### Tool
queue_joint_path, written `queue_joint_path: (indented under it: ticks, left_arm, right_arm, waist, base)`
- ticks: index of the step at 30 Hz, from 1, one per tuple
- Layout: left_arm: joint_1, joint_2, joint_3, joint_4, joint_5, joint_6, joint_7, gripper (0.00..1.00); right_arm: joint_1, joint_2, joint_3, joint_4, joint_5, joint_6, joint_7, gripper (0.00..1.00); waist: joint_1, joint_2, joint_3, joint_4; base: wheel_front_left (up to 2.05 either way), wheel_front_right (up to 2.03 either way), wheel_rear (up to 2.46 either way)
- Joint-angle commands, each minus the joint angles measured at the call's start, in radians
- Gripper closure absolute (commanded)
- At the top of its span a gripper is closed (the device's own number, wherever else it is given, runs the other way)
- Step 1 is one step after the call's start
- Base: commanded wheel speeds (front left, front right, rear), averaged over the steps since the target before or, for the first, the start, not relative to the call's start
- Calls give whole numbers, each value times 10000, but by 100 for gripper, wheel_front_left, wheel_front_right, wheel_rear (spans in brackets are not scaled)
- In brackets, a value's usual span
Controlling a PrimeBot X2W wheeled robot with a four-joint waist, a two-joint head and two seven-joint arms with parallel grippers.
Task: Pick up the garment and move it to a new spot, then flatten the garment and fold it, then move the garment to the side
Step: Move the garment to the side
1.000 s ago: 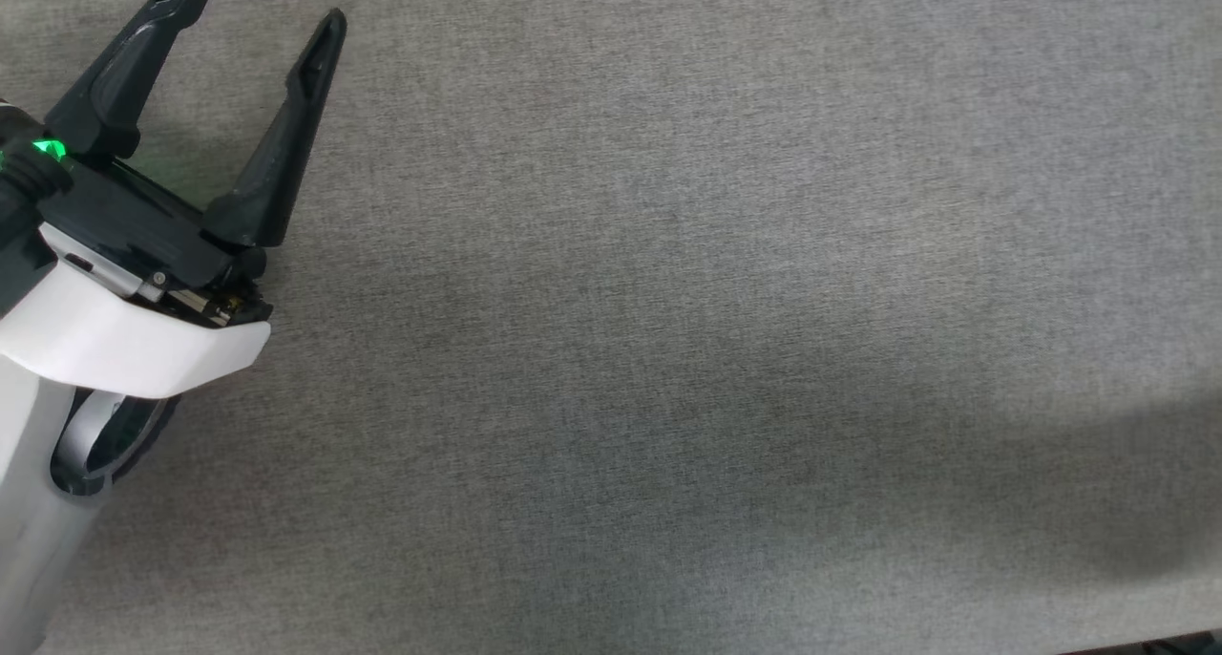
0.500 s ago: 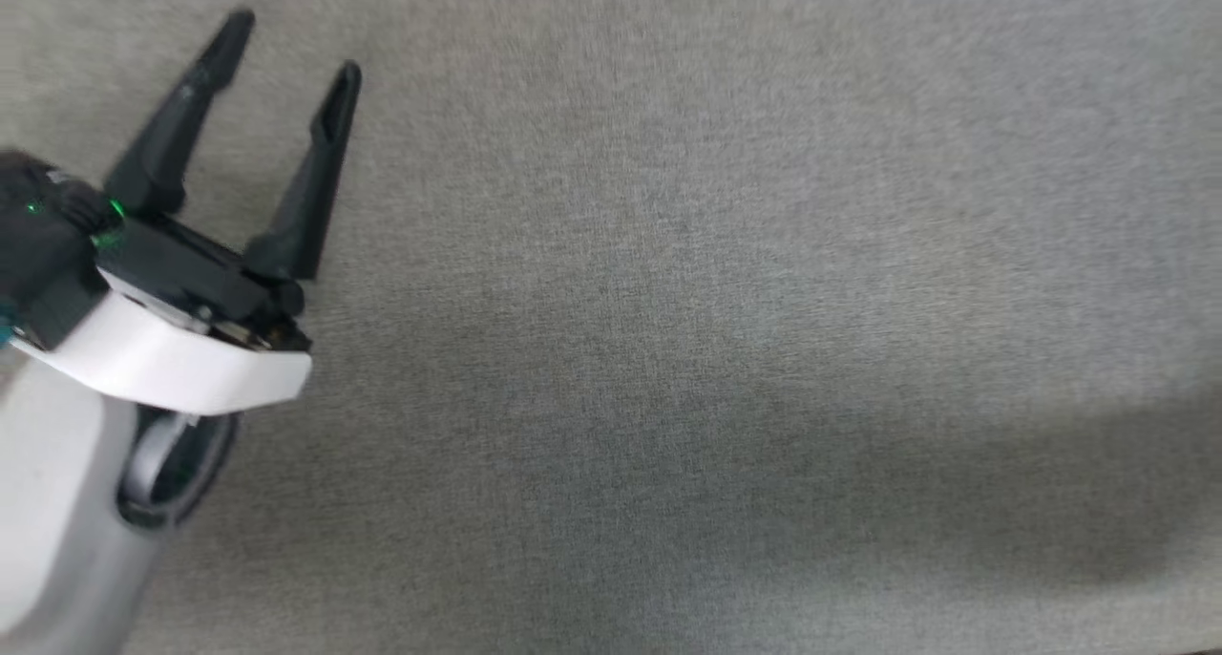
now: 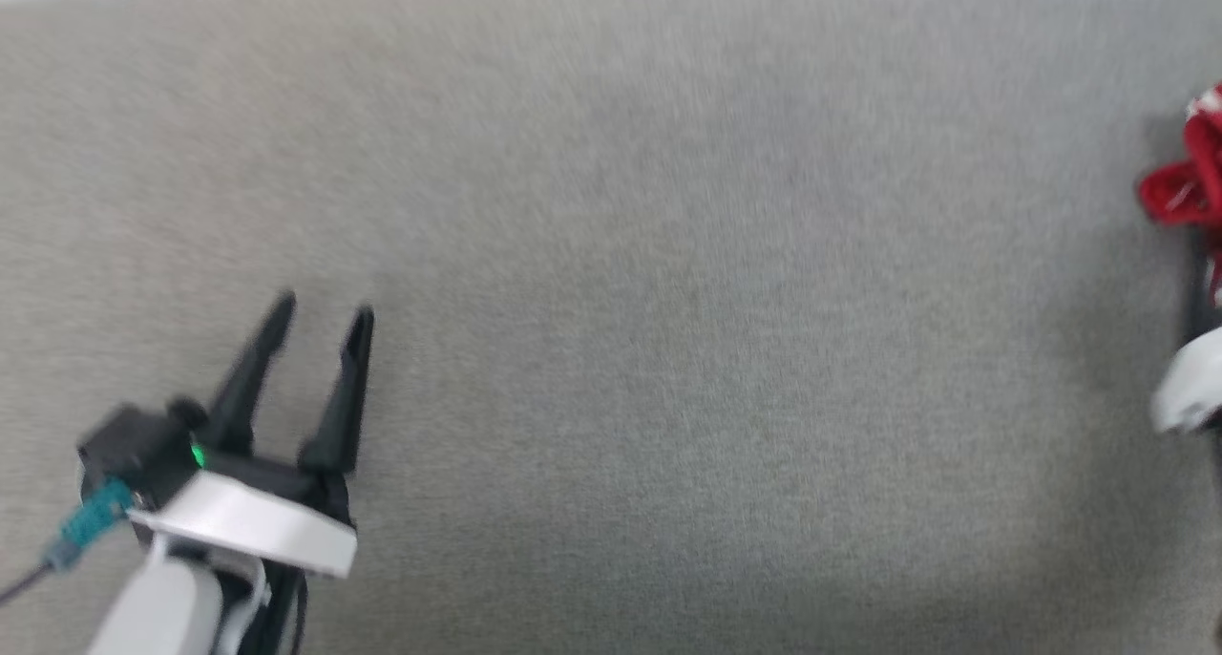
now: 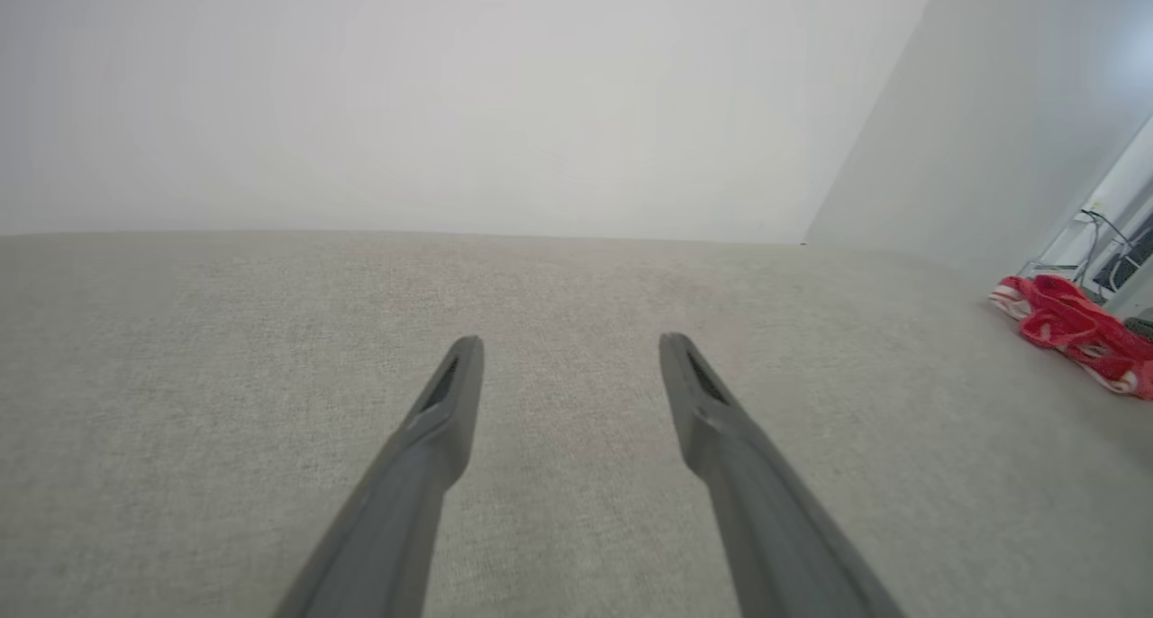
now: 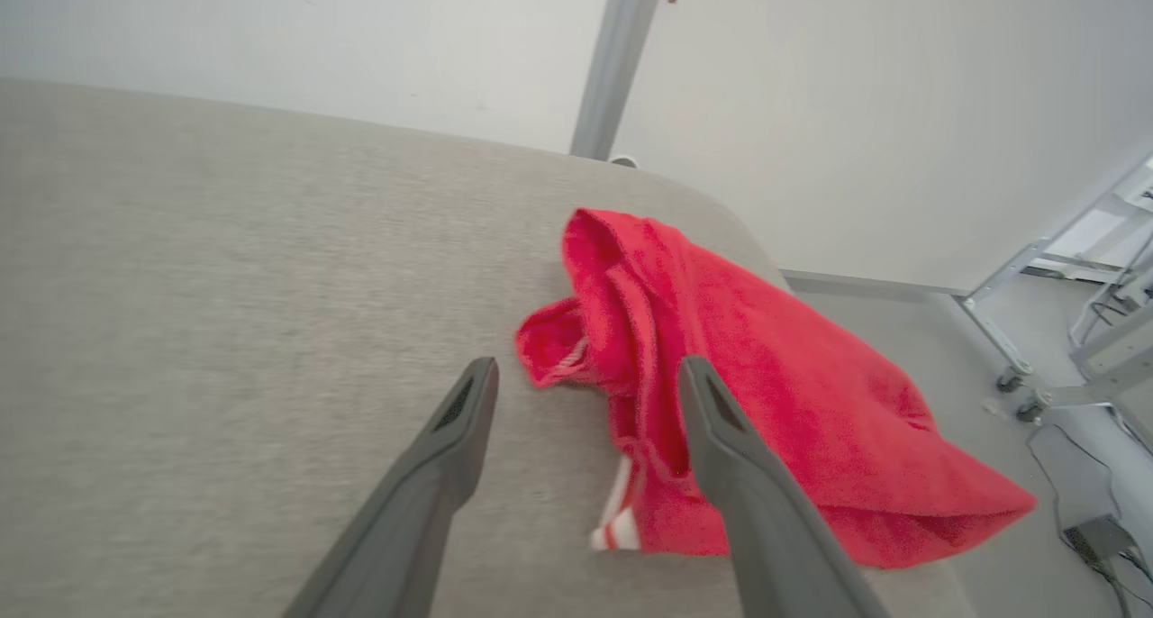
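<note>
The garment (image 5: 748,393), a crumpled red T-shirt with a striped white-and-red trim showing at its near edge, lies at the right end of the grey fabric table, hanging slightly over the edge. It also peeks in as the garment (image 3: 1193,173) at the head view's right border and as the garment (image 4: 1072,330) far right in the left wrist view. My right gripper (image 5: 585,375) is open just in front of it, right finger over the cloth, holding nothing. My left gripper (image 3: 320,321) is open and empty over bare table at the lower left.
The grey fabric table (image 3: 668,349) stretches between the two arms. Its rounded right end (image 5: 721,213) drops off beside the garment. A white wall (image 4: 450,104) stands behind, with a grey post (image 5: 617,59) and metal frames on wheels (image 5: 1063,330) on the floor at right.
The head camera has swung, so the left gripper now shows lower and the garment and part of the right arm have entered at the right edge. The left gripper stays open.
</note>
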Motion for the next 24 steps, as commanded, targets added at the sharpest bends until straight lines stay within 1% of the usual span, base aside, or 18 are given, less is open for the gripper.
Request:
queue_joint_path:
  ticks: [1, 4, 5, 9, 12, 15, 17, 24]
  left_arm:
    - [577, -267, 168, 276, 24, 26, -47, 0]
    - [1276, -613, 375, 639, 122, 26, -47, 0]
    - [1276, -613, 375, 639, 122, 26, -47, 0]
    - [2141, -1014, 639, 924, 257, 26, -47, 0]
    - [2786, -1244, 765, 1083, 399, 26, -47, 0]
    - [3260, -1424, 1056, 1094, 477, 26, -47, 0]
    - [3523, -1541, 1256, 1018, 552, 26, -47, 0]
    - [4075, -1745, 1744, 694, 734, 26, -47, 0]
  right_arm:
    - [555, 273, 590, 12, 417, -5, -287, 0]
    - [1195, 505, 1726, 246, 868, -5, -573, 0]
    - [1195, 505, 1726, 246, 868, -5, -573, 0]
    - [1747, 753, 2772, 493, 1632, -5, -982, 0]
    - [2263, 903, 3227, 570, 2199, -5, -1314, 0]
    - [2707, 1017, 3336, 300, 2700, -5, -1581, 0]
    - [3093, 1203, 3249, 54, 2935, -5, -1675, 0]
    - [4300, 1600, 2877, -1312, 2965, -5, -1775, 0]
  waist:
    - [0, 0, -1157, 452]
    - [0, 0, -1845, 562]
    - [0, 0, -1845, 562]
    - [0, 0, -2632, 708]
    - [0, 0, -3265, 863]
    - [0, 0, -3611, 1020]
    - [0, 0, -3757, 1106]
    - [0, 0, -3972, 1238]
  base:
    - [0, 0, 0]
    - [0, 0, 0]
    - [0, 0, 0]
    - [0, 0, 0]
    - [0, 0, 0]
    - [0, 0, 0]
    - [0, 0, 0]
    - [0, 0, 0]
